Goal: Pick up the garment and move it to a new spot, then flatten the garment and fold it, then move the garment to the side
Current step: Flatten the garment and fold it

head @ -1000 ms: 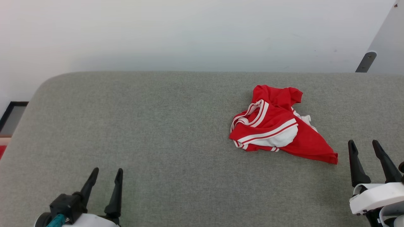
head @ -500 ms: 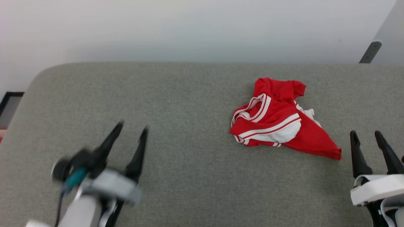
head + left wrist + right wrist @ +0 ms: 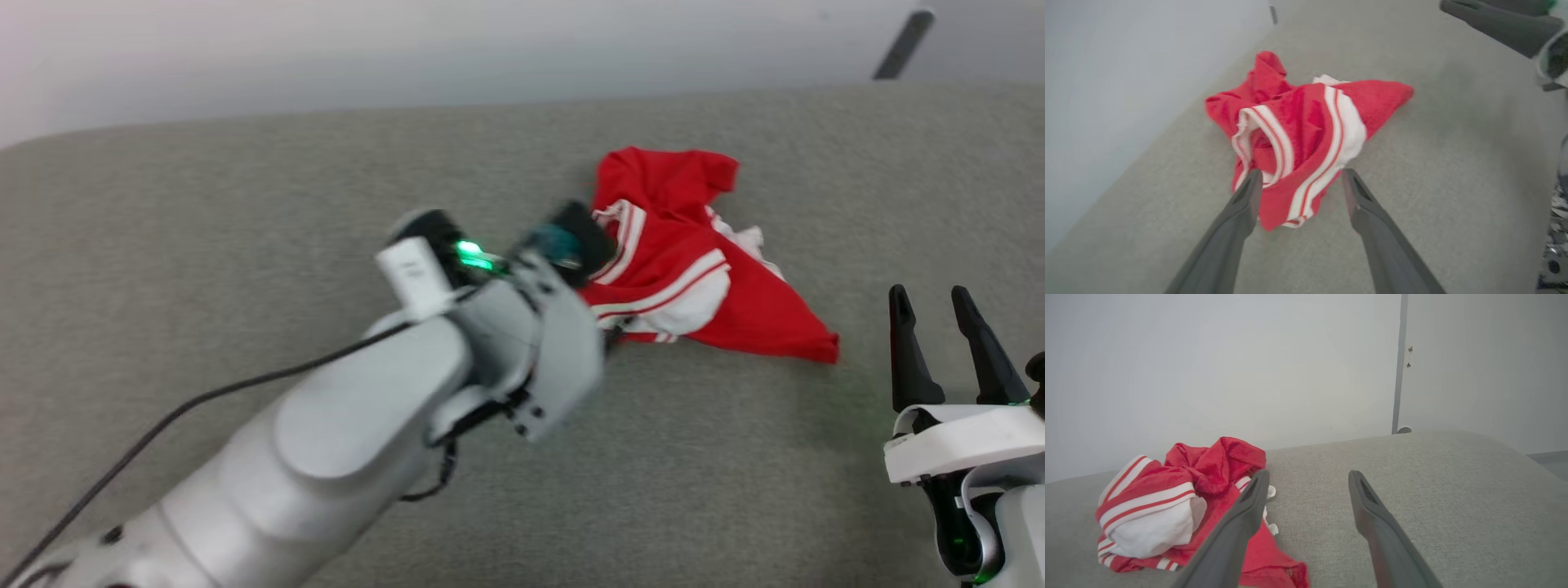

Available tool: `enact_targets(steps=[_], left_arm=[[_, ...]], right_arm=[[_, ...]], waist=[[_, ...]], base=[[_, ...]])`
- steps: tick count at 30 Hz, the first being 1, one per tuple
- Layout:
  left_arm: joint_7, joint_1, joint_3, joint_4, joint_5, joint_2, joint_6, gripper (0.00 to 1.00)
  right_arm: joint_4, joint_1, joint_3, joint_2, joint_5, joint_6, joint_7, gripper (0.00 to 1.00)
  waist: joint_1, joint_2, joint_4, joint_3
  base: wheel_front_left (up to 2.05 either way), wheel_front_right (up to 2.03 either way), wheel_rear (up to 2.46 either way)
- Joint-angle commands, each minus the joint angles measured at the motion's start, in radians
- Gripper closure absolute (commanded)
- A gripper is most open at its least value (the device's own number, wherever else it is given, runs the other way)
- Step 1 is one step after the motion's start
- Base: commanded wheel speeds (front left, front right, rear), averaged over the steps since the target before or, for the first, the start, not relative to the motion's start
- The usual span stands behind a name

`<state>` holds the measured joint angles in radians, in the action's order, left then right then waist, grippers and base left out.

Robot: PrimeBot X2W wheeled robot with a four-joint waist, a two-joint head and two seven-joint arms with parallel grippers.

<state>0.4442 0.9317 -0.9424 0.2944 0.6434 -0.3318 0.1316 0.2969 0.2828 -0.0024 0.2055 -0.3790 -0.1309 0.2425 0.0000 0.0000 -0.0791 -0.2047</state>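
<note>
In the head view, the garment (image 3: 694,278) lies crumpled on the grey table (image 3: 245,204), right of centre. The left arm (image 3: 367,408) is stretched to its left edge, and the right gripper (image 3: 929,291) stands nearby, spread and empty. In the left wrist view, the left gripper (image 3: 1299,175) is wide apart and holds nothing, its fingertips on either side of the heap's near striped edge. In the right wrist view, the garment lies left of that gripper's parted fingers.

Open table (image 3: 204,204) rings the garment (image 3: 759,318); a wall (image 3: 326,49) backs it.
</note>
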Motion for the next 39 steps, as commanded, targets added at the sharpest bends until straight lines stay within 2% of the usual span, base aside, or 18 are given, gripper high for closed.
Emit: enact_targets(steps=[1, 4, 10, 16, 23, 24, 26, 28, 32, 36, 39], left_arm=[[0.019, 0.029, -0.032, -0.002, 0.026, 0.004, -0.002, 0.00], [0.069, 0.101, -0.138, 0.017, 0.100, 0.021, -0.002, 0.00], [0.056, 0.197, -0.264, 0.110, 0.163, 0.030, -0.002, 0.00], [0.040, 0.235, -0.322, 0.201, 0.159, 0.019, -0.002, 0.00], [0.001, 0.244, -0.339, 0.260, 0.148, 0.020, -0.002, 0.00], [-0.004, 0.245, -0.339, 0.265, 0.154, 0.022, -0.002, 0.22], [-0.020, 0.254, -0.338, 0.273, 0.153, 0.027, -0.002, 0.90], [-0.036, 0.250, -0.339, 0.274, 0.147, 0.036, -0.002, 1.00], [-0.056, 0.247, -0.339, 0.284, 0.140, 0.045, -0.002, 1.00], [-0.118, 0.264, -0.333, 0.301, 0.198, 0.058, -0.002, 1.00], [-0.170, 0.269, -0.291, 0.315, 0.262, 0.046, -0.002, 1.00]], right_arm=[[0.007, 0.014, -0.001, -0.006, -0.012, 0.000, 0.007, 0.00], [0.027, 0.029, -0.001, -0.014, -0.017, 0.000, 0.016, 0.00], [0.051, 0.059, 0.010, -0.039, -0.034, 0.000, 0.023, 0.00], [0.040, 0.056, 0.005, -0.062, -0.033, 0.000, 0.023, 0.00], [0.034, 0.054, 0.007, -0.083, -0.024, 0.000, 0.023, 0.00], [0.034, 0.054, 0.006, -0.085, -0.023, 0.000, 0.024, 0.00], [0.032, 0.054, 0.003, -0.085, -0.021, 0.000, 0.023, 0.00], [0.030, 0.053, -0.001, -0.084, -0.018, 0.000, 0.023, 0.00], [0.027, 0.051, 0.003, -0.082, -0.013, 0.000, 0.023, 0.00], [0.023, 0.038, -0.009, -0.072, -0.008, 0.000, 0.024, 0.00], [0.021, 0.028, -0.015, -0.066, -0.004, 0.000, 0.024, 0.00]], waist=[[0.0000, 0.0000, -0.070, -0.054], [0.0000, 0.0000, -0.108, -0.075], [0.0000, 0.0000, -0.178, -0.103], [0.0000, 0.0000, -0.213, -0.110], [0.0000, 0.0000, -0.220, -0.115], [0.0000, 0.0000, -0.219, -0.114], [0.0000, 0.0000, -0.214, -0.112], [0.0000, 0.0000, -0.205, -0.109], [0.0000, 0.0000, -0.188, -0.101], [0.0000, 0.0000, -0.157, -0.086], [0.0000, 0.0000, -0.126, -0.074]], base=[[0.00, 0.00, 0.00], [0.00, 0.00, 0.00], [0.00, 0.00, 0.00], [0.00, 0.00, 0.00], [0.00, 0.00, 0.00], [0.00, 0.00, 0.00], [0.00, 0.00, 0.00], [0.00, 0.00, 0.00], [0.00, 0.00, 0.00], [0.00, 0.00, 0.00], [0.00, 0.00, 0.00]])
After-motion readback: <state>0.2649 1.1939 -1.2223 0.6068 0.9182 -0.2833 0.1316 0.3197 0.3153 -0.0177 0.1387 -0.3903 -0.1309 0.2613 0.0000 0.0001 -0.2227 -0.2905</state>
